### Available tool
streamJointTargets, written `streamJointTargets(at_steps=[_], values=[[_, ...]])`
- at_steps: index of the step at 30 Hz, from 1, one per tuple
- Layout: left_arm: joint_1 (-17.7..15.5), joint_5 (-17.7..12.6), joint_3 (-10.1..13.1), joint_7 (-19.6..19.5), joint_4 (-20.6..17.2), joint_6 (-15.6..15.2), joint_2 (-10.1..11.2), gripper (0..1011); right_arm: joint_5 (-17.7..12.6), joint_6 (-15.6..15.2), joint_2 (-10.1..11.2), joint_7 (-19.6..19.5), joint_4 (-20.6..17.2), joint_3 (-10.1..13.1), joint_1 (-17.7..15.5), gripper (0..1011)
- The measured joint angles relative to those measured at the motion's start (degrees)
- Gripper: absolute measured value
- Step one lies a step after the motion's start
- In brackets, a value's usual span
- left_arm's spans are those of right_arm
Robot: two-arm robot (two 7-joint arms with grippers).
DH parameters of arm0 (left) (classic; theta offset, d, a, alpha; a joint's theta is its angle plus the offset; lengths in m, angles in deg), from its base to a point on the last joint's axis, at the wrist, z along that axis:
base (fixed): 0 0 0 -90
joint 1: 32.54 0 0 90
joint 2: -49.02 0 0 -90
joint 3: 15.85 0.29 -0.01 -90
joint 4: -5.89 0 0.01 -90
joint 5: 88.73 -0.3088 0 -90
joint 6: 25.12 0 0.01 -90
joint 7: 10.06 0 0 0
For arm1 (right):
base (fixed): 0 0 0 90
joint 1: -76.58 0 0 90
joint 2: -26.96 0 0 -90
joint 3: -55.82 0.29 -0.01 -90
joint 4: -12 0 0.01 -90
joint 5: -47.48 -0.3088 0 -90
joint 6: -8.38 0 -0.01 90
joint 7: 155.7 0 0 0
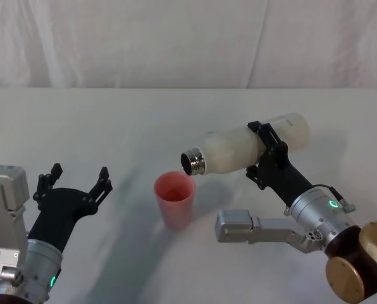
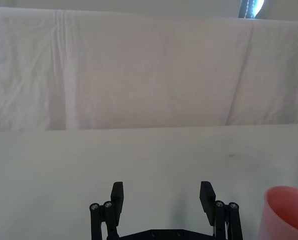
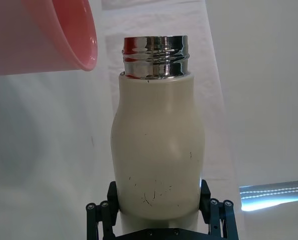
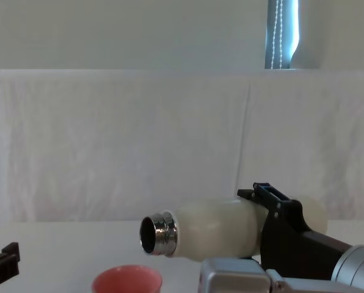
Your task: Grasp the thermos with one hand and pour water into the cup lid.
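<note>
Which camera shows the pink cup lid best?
The head view: the cup lid stands whole and upright on the table, under the thermos mouth. The chest view catches its rim, the left wrist one side, the right wrist a close slice.

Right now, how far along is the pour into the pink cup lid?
Done: the right gripper has its fingers shut on the thermos, lifted off the table. In hand: the bottle lies nearly level, steel neck above the cup lid. Left: no water stream is visible yet, so more tipping seems needed. The left gripper waits open beside the cup lid.
</note>
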Motion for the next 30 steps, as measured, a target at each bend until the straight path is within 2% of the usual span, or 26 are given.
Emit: streamJointTargets(at_steps=[30], values=[[0.0, 0.0, 0.0, 0.0, 0.0, 0.0, 0.0, 1001, 1.5, -0.7, 1.0, 0.3, -0.7, -0.9, 1.0, 950]])
